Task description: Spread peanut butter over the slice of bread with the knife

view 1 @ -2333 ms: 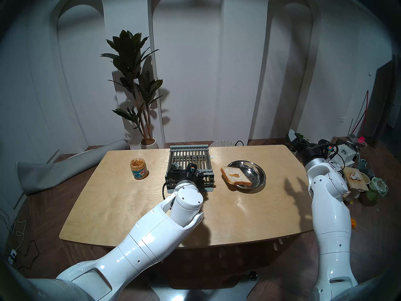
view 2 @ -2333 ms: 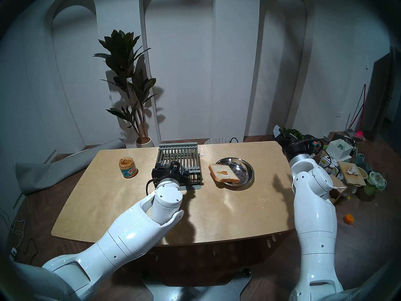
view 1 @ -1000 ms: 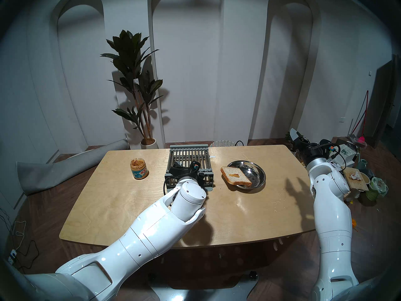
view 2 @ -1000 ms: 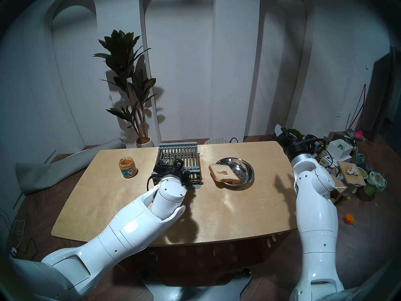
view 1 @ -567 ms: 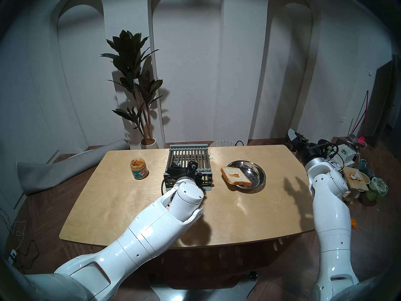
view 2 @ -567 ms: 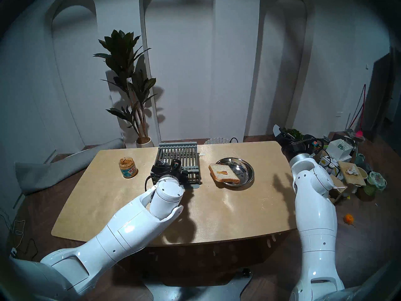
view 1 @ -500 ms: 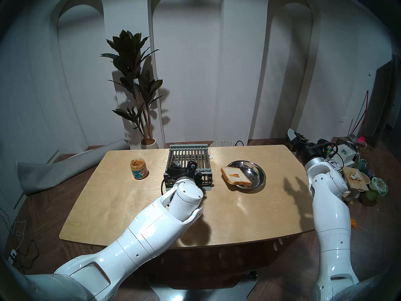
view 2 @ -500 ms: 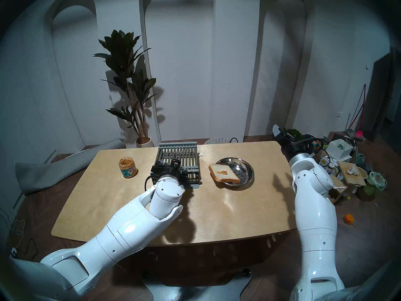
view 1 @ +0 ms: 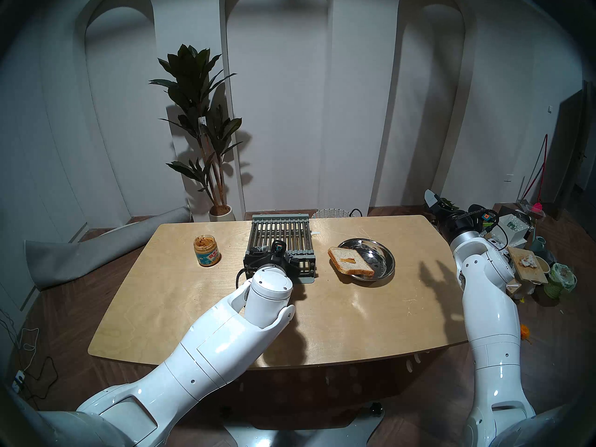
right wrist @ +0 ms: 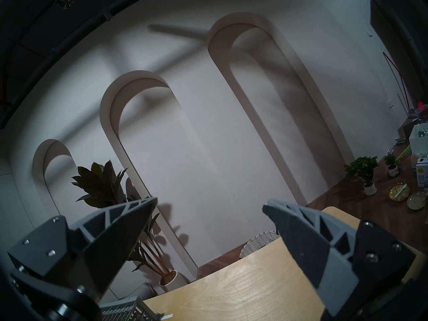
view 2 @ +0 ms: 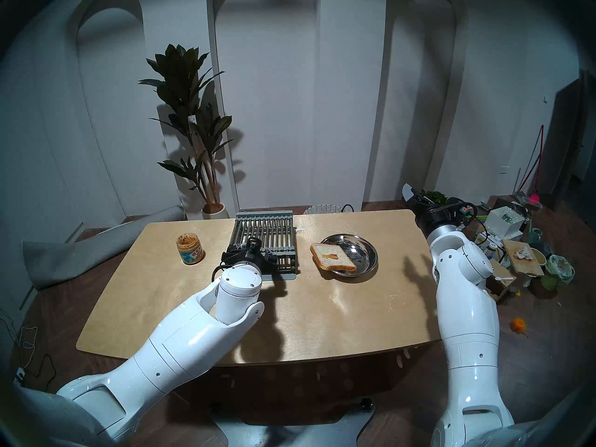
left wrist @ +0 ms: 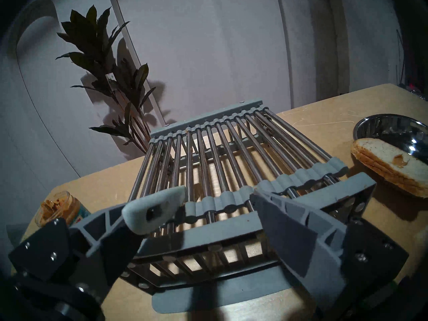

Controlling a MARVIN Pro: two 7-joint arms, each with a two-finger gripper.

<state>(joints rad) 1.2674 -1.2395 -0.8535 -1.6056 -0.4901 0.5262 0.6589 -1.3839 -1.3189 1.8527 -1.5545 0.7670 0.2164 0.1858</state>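
Note:
The knife's pale blue handle lies on the near end of the grey slatted rack, against my left finger; its blade is hidden. My left gripper is open over that end of the rack, with its right finger well clear of the handle. The slice of bread leans on the near-left rim of a metal plate and has a small dab of peanut butter on it. The open peanut butter jar stands left of the rack. My right gripper is open and empty, raised past the table's far right corner.
The wooden table has bare surface in front of the rack and the plate. A wicker basket and a potted plant stand behind the table. Boxes and clutter crowd the floor at the right.
My left arm has shifted a little to the left and back toward me at the rack's near end. My right gripper has drifted slightly left. Bread, plate and jar have not moved.

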